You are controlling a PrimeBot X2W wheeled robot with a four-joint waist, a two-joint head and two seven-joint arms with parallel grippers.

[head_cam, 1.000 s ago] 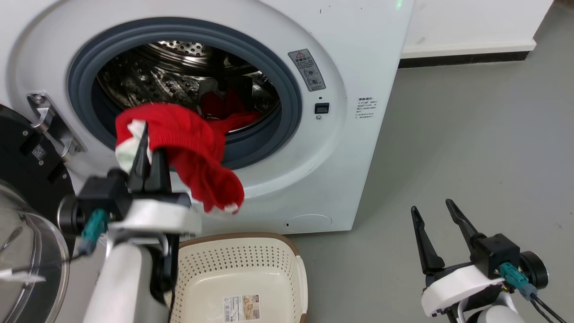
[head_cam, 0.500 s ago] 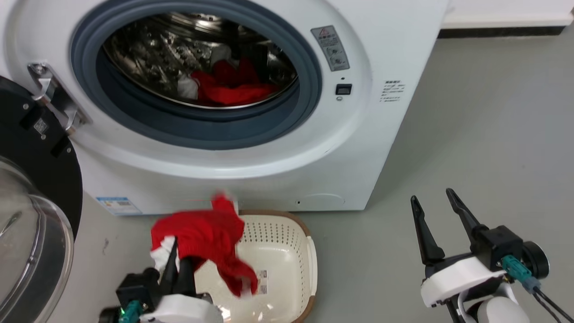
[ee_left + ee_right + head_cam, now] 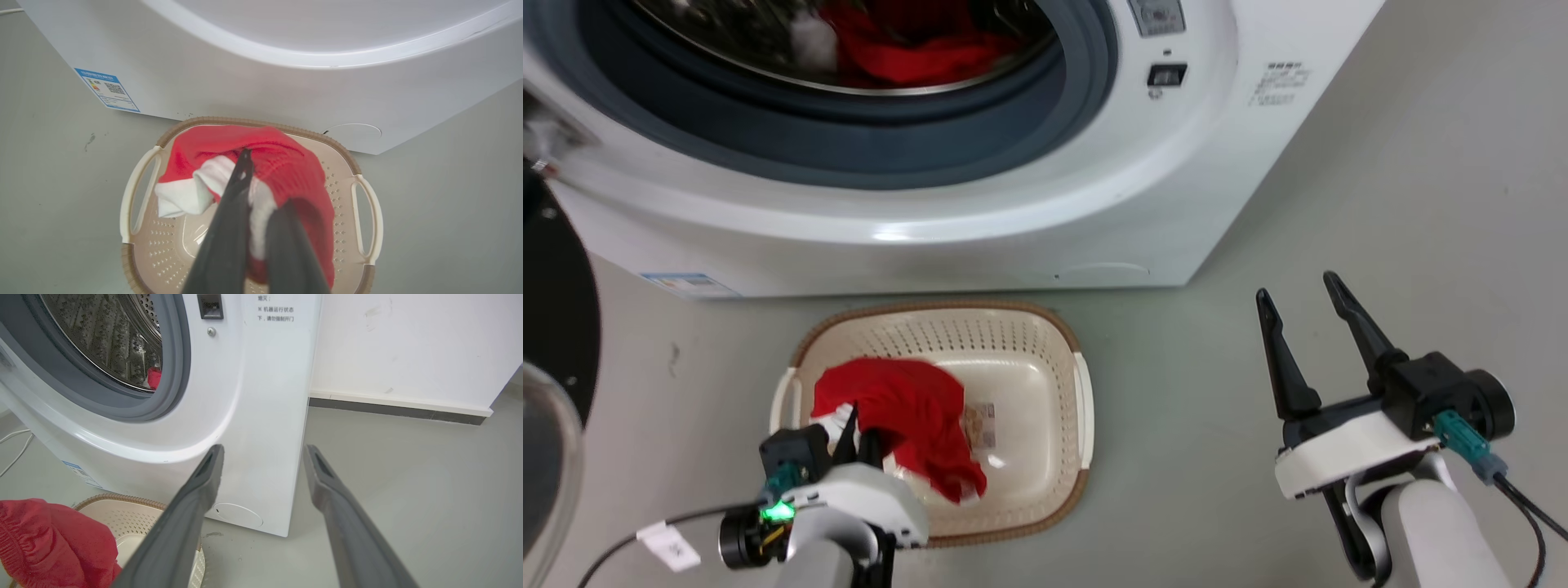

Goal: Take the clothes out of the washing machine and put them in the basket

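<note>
Red clothes (image 3: 907, 412) clenched in left pincer (image 3: 862, 429), over basket (image 3: 1063, 331) at 8 o'clock | right pincer (image 3: 1296, 286) released | risk: knit snags at release, spills onto floor (image 3: 1176, 425).

Place: a laundry corner of a bare room.
Machine: 1 white washing machine (image 3: 1013, 212) standing open, an energy sticker (image 3: 107, 90) showing.
Floor: smooth grey floor (image 3: 1421, 204), 1 basket (image 3: 931, 307) sitting on it.
Wall: white wall (image 3: 408, 347) running behind, a dark baseboard (image 3: 392, 409) edging it.
</note>
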